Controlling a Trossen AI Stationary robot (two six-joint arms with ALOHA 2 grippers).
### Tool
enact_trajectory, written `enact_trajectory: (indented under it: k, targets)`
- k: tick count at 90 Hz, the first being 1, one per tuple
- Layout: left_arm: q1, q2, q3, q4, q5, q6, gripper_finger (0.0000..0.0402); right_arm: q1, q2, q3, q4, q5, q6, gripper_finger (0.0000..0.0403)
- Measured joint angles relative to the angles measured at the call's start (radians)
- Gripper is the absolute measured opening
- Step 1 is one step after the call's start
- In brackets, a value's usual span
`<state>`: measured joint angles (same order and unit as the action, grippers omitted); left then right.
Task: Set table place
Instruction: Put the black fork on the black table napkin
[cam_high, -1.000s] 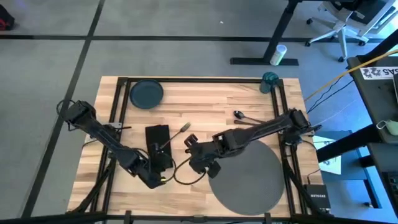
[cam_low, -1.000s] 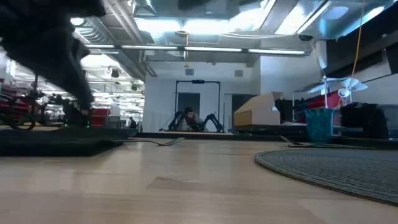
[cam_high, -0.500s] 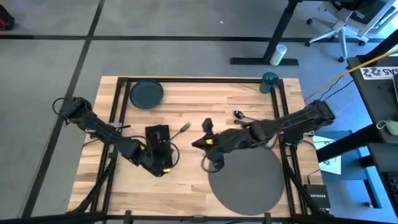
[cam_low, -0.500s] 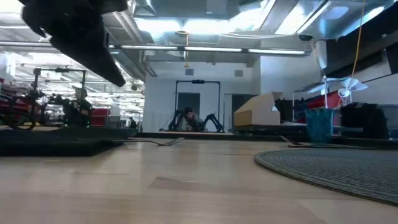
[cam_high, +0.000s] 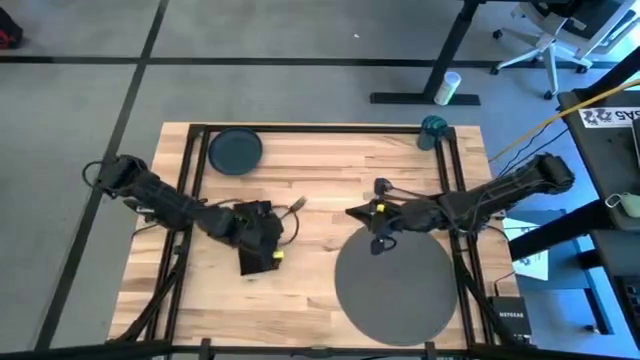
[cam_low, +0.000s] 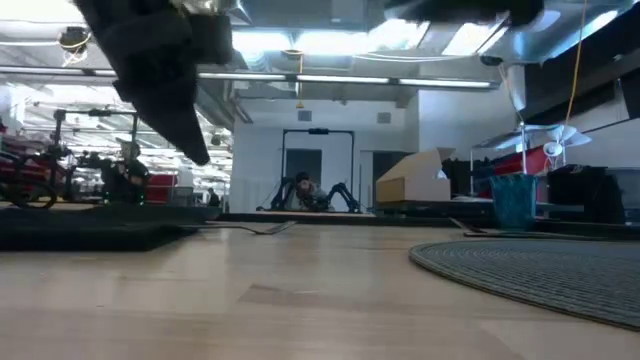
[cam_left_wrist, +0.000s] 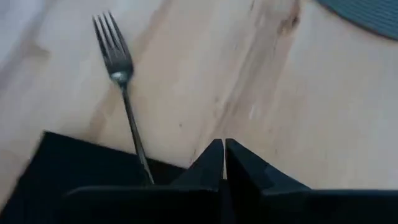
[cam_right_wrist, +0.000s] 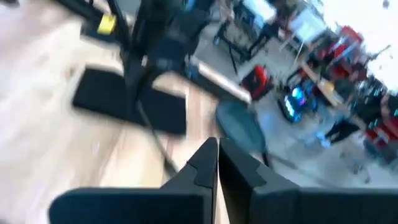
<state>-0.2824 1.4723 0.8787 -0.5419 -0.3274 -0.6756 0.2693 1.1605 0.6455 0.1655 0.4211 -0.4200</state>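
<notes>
The black napkin (cam_high: 252, 222) lies flat on the table (cam_high: 330, 160), left of centre. The fork's (cam_high: 297, 205) handle rests across the napkin's edge (cam_left_wrist: 140, 165). My left gripper (cam_high: 272, 234) hangs shut above that edge, raised off the wood in the low view (cam_low: 195, 150). My right gripper (cam_high: 358, 212) is shut in the air, between the fork and the round grey placemat (cam_high: 395, 285). The dark plate (cam_high: 236, 150) sits at the far left, and the teal cup (cam_high: 433, 130) at the far right. The spoon (cam_high: 381, 184) lies beyond my right gripper.
Black rails (cam_high: 190, 180) run along the table's sides and far edge. Bare wood lies between the napkin and the placemat. Beyond the table, a cardboard box (cam_low: 420, 180) and shop equipment show in the low view.
My right gripper has drawn back from the placemat's left edge, toward the table's far and right edges. My left gripper has moved from near the front edge toward the far edge, and now stands over the napkin. The napkin, fork and placemat lie as before.
</notes>
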Motion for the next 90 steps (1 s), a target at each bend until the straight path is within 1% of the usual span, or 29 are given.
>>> enact_trajectory:
  k: [9, 15, 29, 46, 60, 68, 80, 90]
  targets:
    - [0.088, 0.000, 0.000, -0.028, 0.085, 0.003, 0.0000, -0.024, -0.015, -0.055, 0.003, -0.032, 0.068, 0.0000]
    - [0.134, 0.000, 0.000, -0.033, 0.117, 0.031, 0.0000, -0.030, -0.014, -0.075, 0.001, -0.039, 0.097, 0.0000]
    - [0.201, 0.000, 0.032, -0.031, 0.123, 0.191, 0.0000, -0.028, -0.014, -0.085, 0.011, -0.038, 0.106, 0.0010]
    - [0.261, 0.005, 0.057, -0.052, 0.122, 0.295, 0.0000, -0.028, -0.014, -0.085, 0.051, -0.038, 0.096, 0.0036]
    - [0.303, 0.034, 0.082, -0.113, 0.170, 0.285, 0.0000, -0.028, -0.014, -0.085, 0.056, -0.038, 0.078, 0.0061]
    - [0.317, 0.070, 0.107, -0.130, 0.177, 0.271, 0.0000, -0.028, -0.014, -0.085, 0.057, -0.039, 0.077, 0.0075]
    - [0.326, 0.152, 0.149, -0.126, 0.203, 0.252, 0.0000, -0.028, -0.013, -0.085, 0.048, -0.048, 0.076, 0.0091]
    - [0.327, 0.212, 0.178, -0.128, 0.206, 0.214, 0.0002, -0.028, -0.013, -0.085, 0.043, -0.048, 0.073, 0.0098]
